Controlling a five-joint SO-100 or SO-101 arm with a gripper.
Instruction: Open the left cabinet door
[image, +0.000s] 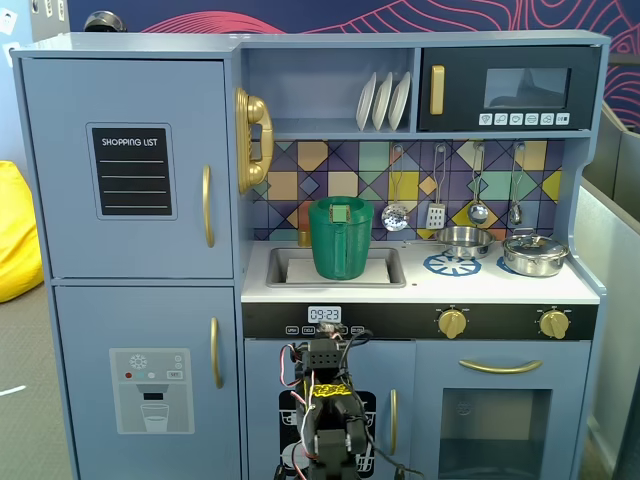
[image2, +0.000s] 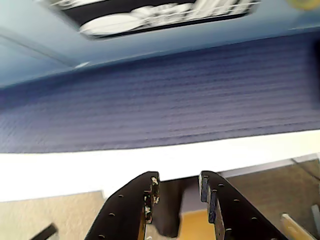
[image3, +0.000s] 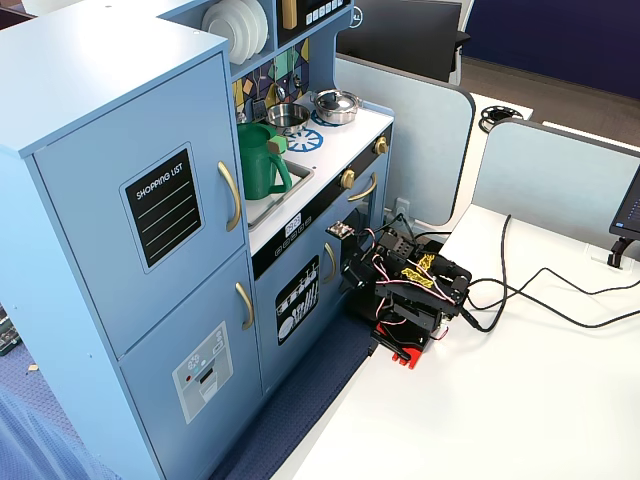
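1. Cabinet door (image: 128, 168) with the shopping-list board is shut, flush in the upper left of the toy kitchen. In both fixed views it sits well above the gripper (image3: 352, 272) and off to the left, and its gold handle (image: 207, 205) runs upright along the edge nearer the sink.

2. Gripper (image2: 179, 187) is empty, with its fingers (image2: 150, 190) set a narrow gap apart. In the wrist view it points at blue carpet (image2: 160, 95) and the foot of the kitchen, close to the small low door with the tableware picture (image3: 297, 300).

3. Risk, as I judge it: the arm (image3: 405, 285) is folded low on the white bench (image3: 520, 400), so the handle is a long reach up and across. It may stretch near its limit and slip off.

4. Further risk: the lower door with the dispenser picture (image: 150, 390) has a similar gold handle (image: 215, 352) nearer the gripper, so it could be taken by mistake. A narrow gap could also bump the curved handle rather than straddle it.

5. Pulling straight out instead of following the hinge swing could drag the kitchen or lose the grip.

6. Containers: the sink (image: 330, 268), above the gripper, holds a green pitcher (image: 340, 238). On the stove to its right stand a small open pan (image: 462, 240), contents unclear, and a lidded steel pot (image: 535, 254). White plates (image: 384, 100) stand in the top shelf.
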